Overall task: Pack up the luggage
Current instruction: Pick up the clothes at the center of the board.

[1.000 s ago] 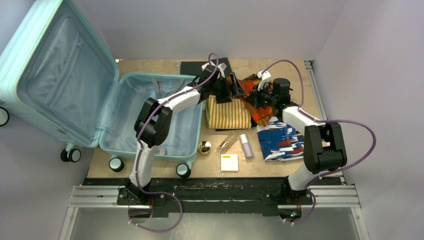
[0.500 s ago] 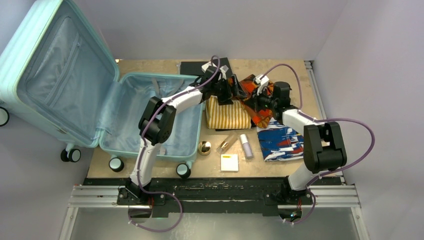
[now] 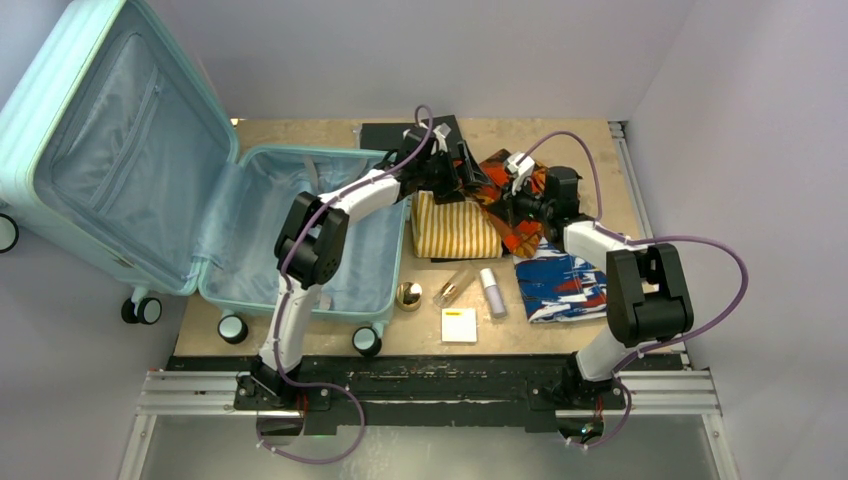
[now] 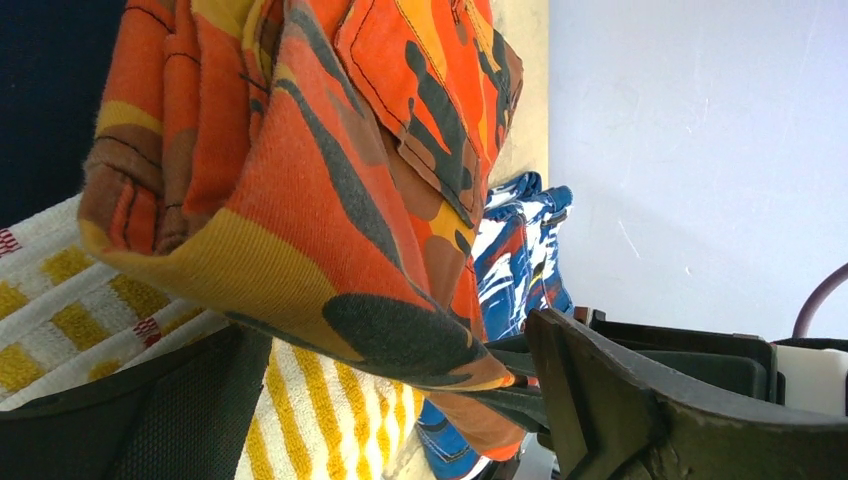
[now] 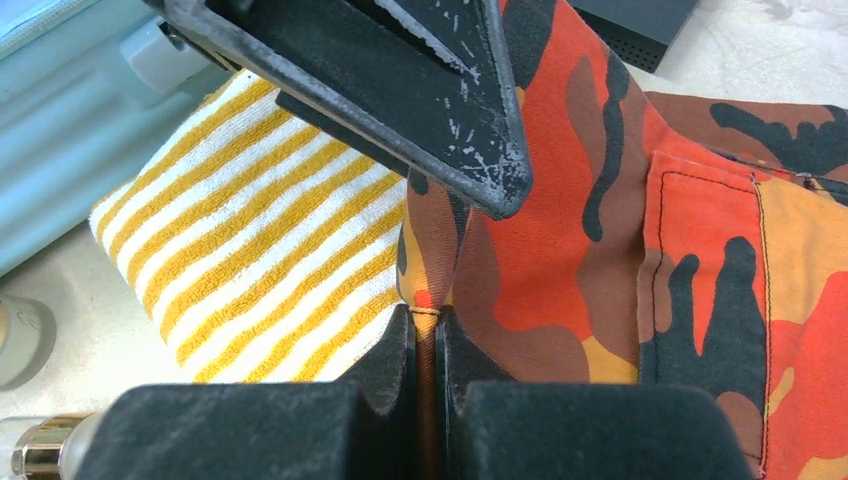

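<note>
Pale mint ribbed hard-shell luggage (image 3: 120,160) lies open on the table (image 3: 585,140), just left of the folded yellow-and-white striped towel (image 3: 455,228). Right hand (image 5: 425,335) is clenched on a fold of the orange camouflage cloth garment (image 5: 600,250) at the towel's far right corner. Left hand (image 3: 465,172) is spread wide around the same garment, not gripping.

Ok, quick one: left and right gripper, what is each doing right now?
Left gripper: open wide, close to the orange camouflage garment, not gripping it.
Right gripper: closed, pinching a fold of that garment.

The luggage (image 3: 40,90) is smooth plastic; camouflage garment (image 5: 600,200) woven cloth; striped towel (image 5: 270,240) terry.
</note>
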You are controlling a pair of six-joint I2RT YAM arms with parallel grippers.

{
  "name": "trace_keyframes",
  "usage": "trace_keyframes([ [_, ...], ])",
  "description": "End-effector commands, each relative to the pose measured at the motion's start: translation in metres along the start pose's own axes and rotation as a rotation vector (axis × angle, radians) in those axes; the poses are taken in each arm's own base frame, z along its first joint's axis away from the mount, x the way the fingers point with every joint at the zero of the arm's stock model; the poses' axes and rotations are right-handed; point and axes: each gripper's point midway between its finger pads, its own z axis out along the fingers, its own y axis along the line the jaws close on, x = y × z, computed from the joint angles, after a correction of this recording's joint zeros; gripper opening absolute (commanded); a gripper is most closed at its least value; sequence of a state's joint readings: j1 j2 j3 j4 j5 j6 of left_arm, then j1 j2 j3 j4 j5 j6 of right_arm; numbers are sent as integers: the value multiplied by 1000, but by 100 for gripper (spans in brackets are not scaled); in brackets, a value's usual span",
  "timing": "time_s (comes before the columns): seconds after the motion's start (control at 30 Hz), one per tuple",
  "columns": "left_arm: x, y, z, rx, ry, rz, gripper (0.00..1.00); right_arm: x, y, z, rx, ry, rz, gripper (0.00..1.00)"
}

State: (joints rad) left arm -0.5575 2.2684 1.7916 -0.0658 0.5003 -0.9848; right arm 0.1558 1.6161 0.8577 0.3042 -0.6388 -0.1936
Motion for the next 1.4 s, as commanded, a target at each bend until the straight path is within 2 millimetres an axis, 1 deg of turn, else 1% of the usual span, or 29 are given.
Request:
trace_keyframes([
  [0.0, -8, -11, 1, 28, -31, 28, 99, -34, 30, -7, -120, -103, -104, 0],
  [0.13, -5, -10, 9, 47, -14, 30, 99, -34, 42, -4, -149, -102, -145, 0],
  [0.2, -5, -10, 13, 48, -8, 44, 99, -34, 44, -3, -148, -98, -154, 1],
  [0.23, -4, -10, 14, 49, -4, 45, 96, -34, 43, -2, -144, -98, -155, 3],
  [0.3, -2, -12, 15, 66, 6, 51, 77, -37, 41, -2, -127, -102, -160, 8],
  [0.4, 0, -11, 15, 61, 9, 42, 22, -42, 40, -5, -118, -104, -188, 26],
  [0.43, -1, -12, 15, 63, 7, 46, 6, -42, 40, -7, -117, -97, -207, 34],
  [0.47, -2, -14, 14, 66, 2, 55, 0, -43, 40, -9, -119, -92, -221, 44],
  [0.53, -8, -20, 12, 78, -12, 85, 0, -42, 41, -14, -118, -64, -239, 67],
  [0.57, -10, -25, 10, 84, -14, 101, 0, -42, 37, -18, -102, -52, -259, 74],
  [0.67, -21, -49, 2, 125, -35, 174, 0, -46, 26, -35, -57, -40, -278, 87],
  [0.7, -25, -60, -3, 144, -43, 206, 0, -49, 21, -42, -40, -46, -274, 89],
  [0.77, -33, -79, -11, 162, -64, 270, 0, -57, 6, -58, 2, -65, -251, 90],
  [0.83, -39, -102, -22, 198, -86, 340, 0, -67, -15, -75, 75, -88, -208, 90],
  [0.87, -39, -113, -26, 218, -90, 374, 0, -67, -22, -82, 98, -88, -195, 90],
  [0.9, -37, -125, -31, 238, -92, 407, 0, -69, -33, -92, 136, -96, -189, 90],
  [0.97, -31, -149, -40, 277, -92, 500, 0, -69, -47, -103, 226, -98, -171, 90],
  [1.07, -24, -177, -57, 301, -99, 572, 0, -71, -56, -117, 329, -118, -162, 91],
  [1.13, -24, -185, -73, 291, -109, 589, 0, -73, -59, -126, 381, -130, -159, 92],
  [1.17, -25, -190, -87, 273, -126, 605, 0, -77, -59, -130, 404, -136, -160, 92],
  [1.27, -33, -180, -115, 188, -148, 620, 0, -85, -62, -143, 462, -154, -175, 94],
  [1.33, -39, -171, -137, 176, -136, 589, 0, -91, -60, -148, 480, -169, -186, 95],
  [1.37, -42, -163, -147, 171, -124, 564, 0, -93, -59, -150, 483, -176, -188, 95],
])
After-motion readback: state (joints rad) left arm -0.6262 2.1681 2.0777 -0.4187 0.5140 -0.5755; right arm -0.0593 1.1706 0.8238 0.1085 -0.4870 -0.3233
